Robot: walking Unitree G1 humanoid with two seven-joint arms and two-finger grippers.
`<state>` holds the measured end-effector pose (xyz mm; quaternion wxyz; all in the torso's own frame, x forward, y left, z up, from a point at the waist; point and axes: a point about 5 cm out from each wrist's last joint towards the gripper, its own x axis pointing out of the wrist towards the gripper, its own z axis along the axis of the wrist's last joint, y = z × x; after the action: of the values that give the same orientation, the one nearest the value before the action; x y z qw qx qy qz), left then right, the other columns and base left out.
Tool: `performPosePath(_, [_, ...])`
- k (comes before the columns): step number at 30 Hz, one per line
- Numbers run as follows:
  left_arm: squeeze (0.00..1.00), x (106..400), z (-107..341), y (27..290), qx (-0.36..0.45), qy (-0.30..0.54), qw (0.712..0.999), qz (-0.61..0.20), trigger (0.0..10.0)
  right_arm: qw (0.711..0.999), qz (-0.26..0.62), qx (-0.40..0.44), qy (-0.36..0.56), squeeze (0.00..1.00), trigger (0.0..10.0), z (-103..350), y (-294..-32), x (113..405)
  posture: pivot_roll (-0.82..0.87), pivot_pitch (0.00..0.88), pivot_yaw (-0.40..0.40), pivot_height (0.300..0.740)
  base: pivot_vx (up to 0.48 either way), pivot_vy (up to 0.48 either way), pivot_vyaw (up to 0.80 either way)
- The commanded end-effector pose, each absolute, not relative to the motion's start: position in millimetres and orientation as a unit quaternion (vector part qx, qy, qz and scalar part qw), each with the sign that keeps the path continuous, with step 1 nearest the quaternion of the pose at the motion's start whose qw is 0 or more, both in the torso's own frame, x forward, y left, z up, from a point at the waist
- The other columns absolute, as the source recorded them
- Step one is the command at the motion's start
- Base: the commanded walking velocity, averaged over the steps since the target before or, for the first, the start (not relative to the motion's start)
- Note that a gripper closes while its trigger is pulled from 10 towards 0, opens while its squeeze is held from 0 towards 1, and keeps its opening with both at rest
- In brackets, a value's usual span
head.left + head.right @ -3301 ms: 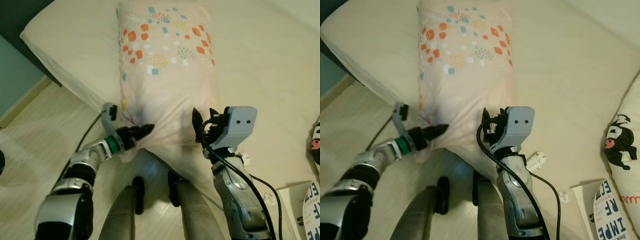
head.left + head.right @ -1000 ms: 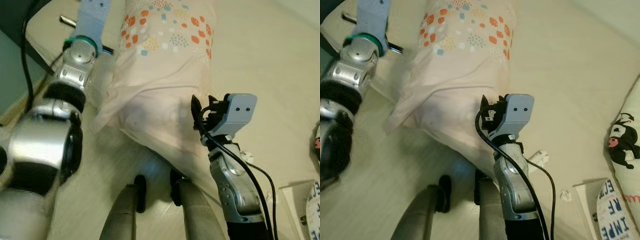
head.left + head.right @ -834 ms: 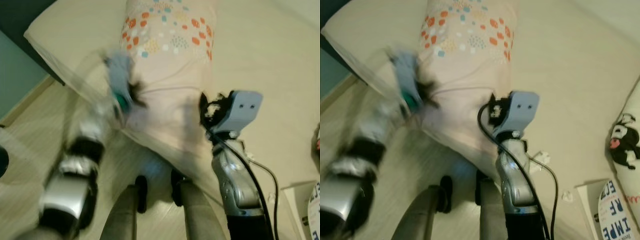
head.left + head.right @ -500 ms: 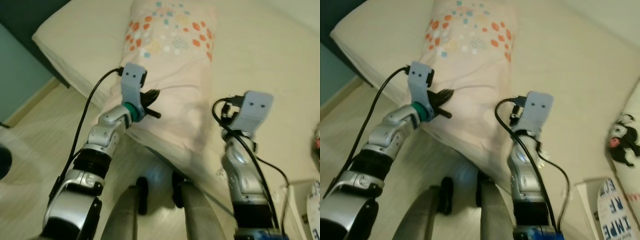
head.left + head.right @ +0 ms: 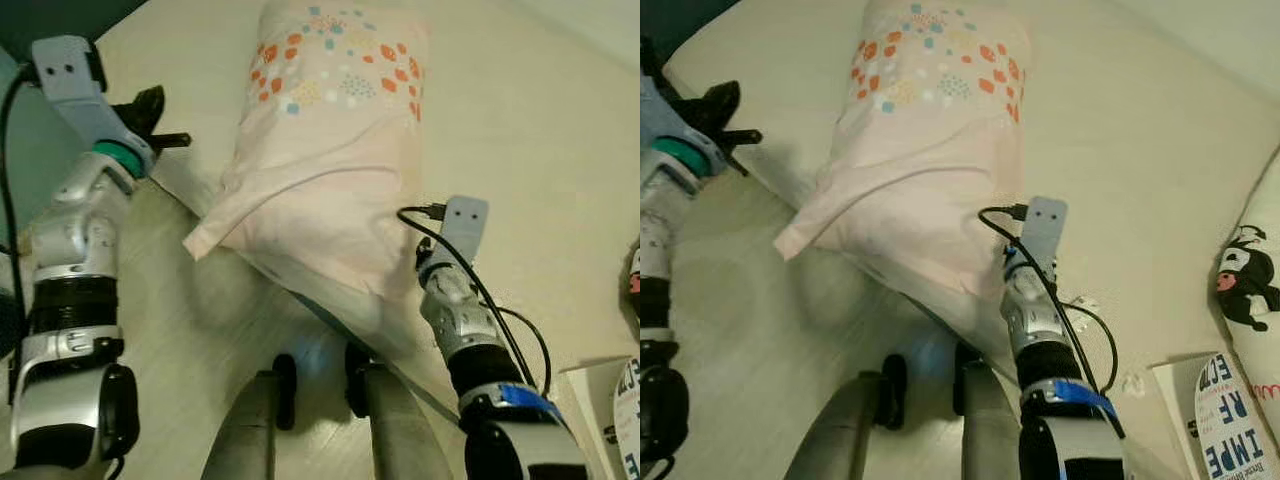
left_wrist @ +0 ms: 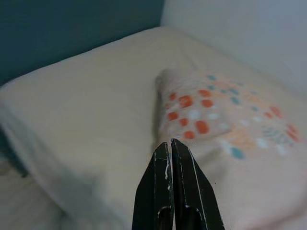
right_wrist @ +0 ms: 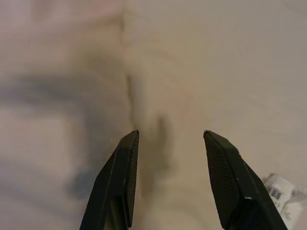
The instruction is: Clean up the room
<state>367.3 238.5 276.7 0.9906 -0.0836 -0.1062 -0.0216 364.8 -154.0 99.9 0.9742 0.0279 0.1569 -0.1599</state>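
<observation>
Pillow lies lengthwise on the bed, near corner overhanging the edge above the floor. Left gripper is raised off to the side, fingers pressed together, empty. Right gripper is spread wide, empty, against the pillow's near right side. You'd best pinch a thick fold, not the slack cover. Soft, limp cotton, dotted print; it'll sag and drag.

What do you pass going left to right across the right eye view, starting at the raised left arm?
Left end effector → patterned pillow → right arm → black-and-white plush toy at the edge.
</observation>
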Motion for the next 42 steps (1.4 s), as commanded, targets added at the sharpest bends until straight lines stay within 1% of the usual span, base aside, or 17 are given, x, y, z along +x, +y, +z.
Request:
performPosePath(1, [0.0,360.4,274.6,254.7,-0.08,-0.095,0.992,0.001,10.0,0.962,-0.174,0.015,0.209,0.0,10.0,75.1,-157.7,356.3,0.03,0.459,0.086,0.74,0.0,0.0,0.0])
performPosePath(12, [0.0,344.3,269.3,264.5,-0.07,-0.067,0.995,0.013,10.0,0.954,-0.183,-0.014,0.236,0.0,10.0,69.3,-166.8,357.5,0.09,0.511,0.089,0.74,0.0,0.0,0.0])
performPosePath(16, [0.0,339.5,270.8,267.1,-0.069,-0.064,0.995,0.018,10.0,0.957,-0.175,0.053,0.224,0.0,10.0,75.1,-164.6,362.6,0.12,0.529,0.093,0.74,0.0,0.0,0.0])
performPosePath(17, [0.0,334.2,273.5,269.1,-0.066,-0.063,0.996,0.02,10.0,0.964,-0.133,0.125,0.192,0.0,10.0,90.7,-154.7,373.8,0.13,0.538,0.092,0.74,0.0,0.0,0.0])
performPosePath(18, [0.0,332.5,274.8,269.5,-0.066,-0.063,0.996,0.02,10.0,0.966,-0.107,0.158,0.174,0.0,10.0,100.0,-148.7,379.6,0.13,0.538,0.092,0.74,0.0,0.0,0.0])
performPosePath(21, [0.0,331.5,275.6,269.9,-0.065,-0.063,0.996,0.02,10.0,0.966,-0.091,0.176,0.163,0.0,10.0,105.7,-145.0,382.8,0.14,0.539,0.091,0.74,0.0,0.0,0.0])
performPosePath(22, [0.0,330.6,276.9,269.7,-0.066,-0.062,0.996,0.021,10.0,0.964,-0.036,0.219,0.15,0.0,10.0,116.5,-132.4,388.6,0.14,0.539,0.09,0.74,0.0,0.0,0.0])
performPosePath(24, [0.0,330.6,276.9,269.7,-0.066,-0.062,0.996,0.021,10.0,0.964,-0.036,0.219,0.15,0.0,10.0,116.5,-132.4,388.6,0.14,0.539,0.09,0.74,0.0,0.0,0.0])
performPosePath(25, [0.0,329.7,279.4,268.7,-0.067,-0.064,0.995,0.021,10.0,0.949,0.053,0.275,0.141,0.0,10.0,130.7,-109.4,393.8,0.14,0.538,0.088,0.74,0.0,0.0,0.0])
performPosePath(29, [0.0,327.6,283.3,267.0,-0.07,-0.065,0.995,0.021,10.0,0.929,0.129,0.309,0.155,0.0,10.0,137.8,-84.1,393.5,0.14,0.534,0.089,0.74,0.0,0.0,0.0])
performPosePath(31, [0.0,327.5,285.8,265.8,-0.072,-0.067,0.995,0.02,10.0,0.917,0.172,0.307,0.19,0.0,10.0,132.3,-62.6,387.2,0.14,0.529,0.09,0.74,0.0,0.0,0.0])
performPosePath(35, [0.0,327.3,287.2,264.7,-0.074,-0.067,0.995,0.019,10.0,0.909,0.209,0.296,0.207,0.0,10.0,129.5,-46.4,381.7,0.13,0.521,0.089,0.74,0.0,0.0,0.0])
performPosePath(36, [0.0,328.2,288.9,263.2,-0.075,-0.069,0.995,0.018,10.0,0.89,0.296,0.276,0.208,0.0,10.0,135.7,-13.8,372.9,0.13,0.513,0.09,0.74,0.0,0.0,0.0])
performPosePath(37, [0.0,328.2,288.9,263.2,-0.075,-0.069,0.995,0.018,10.0,0.89,0.296,0.276,0.208,0.0,10.0,135.7,-13.8,372.9,0.13,0.513,0.09,0.74,0.0,0.0,0.0])
performPosePath(38, [0.0,329.2,290.0,262.2,-0.078,-0.072,0.994,0.018,10.0,0.867,0.364,0.28,0.191,0.0,10.0,148.1,7.6,367.6,0.12,0.496,0.087,0.74,0.0,0.0,0.0])
performPosePath(39, [0.0,329.2,290.0,262.2,-0.078,-0.072,0.994,0.018,10.0,0.867,0.364,0.28,0.191,0.0,10.0,148.1,7.6,367.6,0.12,0.496,0.087,0.74,0.0,0.0,0.0])
performPosePath(42, [0.0,330.6,290.5,261.0,-0.081,-0.077,0.994,0.018,10.0,0.831,0.443,0.319,0.11,0.0,10.0,188.2,21.9,370.8,0.09,0.463,0.078,0.74,0.0,0.0,0.0])
